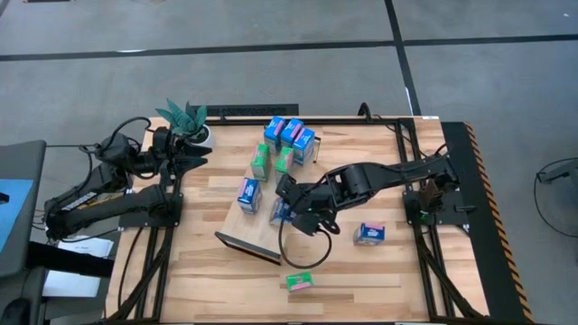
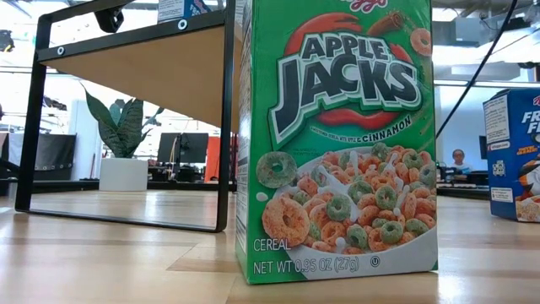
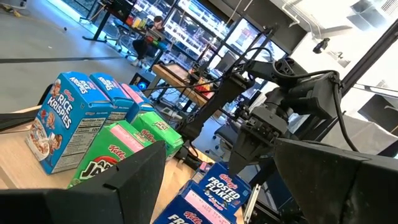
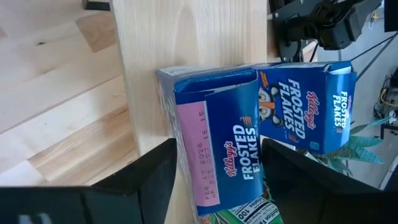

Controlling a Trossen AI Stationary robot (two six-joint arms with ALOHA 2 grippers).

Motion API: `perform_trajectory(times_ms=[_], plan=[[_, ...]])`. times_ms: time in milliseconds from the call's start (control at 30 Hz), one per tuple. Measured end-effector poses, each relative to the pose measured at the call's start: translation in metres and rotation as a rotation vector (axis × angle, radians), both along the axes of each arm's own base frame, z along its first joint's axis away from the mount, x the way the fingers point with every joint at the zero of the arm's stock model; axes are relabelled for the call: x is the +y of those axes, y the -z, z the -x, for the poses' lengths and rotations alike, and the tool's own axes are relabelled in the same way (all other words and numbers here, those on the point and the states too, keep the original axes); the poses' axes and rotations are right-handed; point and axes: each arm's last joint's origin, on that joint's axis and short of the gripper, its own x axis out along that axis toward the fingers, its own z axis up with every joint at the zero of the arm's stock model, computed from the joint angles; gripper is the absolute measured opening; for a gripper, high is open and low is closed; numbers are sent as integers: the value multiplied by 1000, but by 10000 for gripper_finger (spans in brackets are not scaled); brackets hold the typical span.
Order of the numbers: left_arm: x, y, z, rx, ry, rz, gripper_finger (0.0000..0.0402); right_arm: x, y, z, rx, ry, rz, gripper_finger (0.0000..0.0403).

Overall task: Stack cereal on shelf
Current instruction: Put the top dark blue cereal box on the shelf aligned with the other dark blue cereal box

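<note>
Placement step: your right gripper (image 4: 214,165) straddles a Frosted Flakes carton (image 4: 214,134) on the shelf (image 4: 186,37), jaws parting; next, lift clear without tipping it.

Grey floor (image 1: 271,27) crossed by dark lines — potted plant (image 2: 118,139) beyond, bright windows.

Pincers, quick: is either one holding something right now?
Left pincer: open, holding nothing, beside the plant.
Right pincer: fingers either side of a Frosted Flakes box; grip cannot be told.
</note>
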Motion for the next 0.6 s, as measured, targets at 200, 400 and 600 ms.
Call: perform_trajectory(times_ms=[200, 400, 600], plan=[[0, 0, 0, 0, -1, -3, 286, -3, -1, -1, -12, 23, -5, 262], [0, 0, 0, 1, -1, -3, 286, -9, -3, -5, -64, 102, -10, 262], [0, 0, 0, 1, -1, -3, 286, -14, -3, -6, -67, 138, -26, 262]])
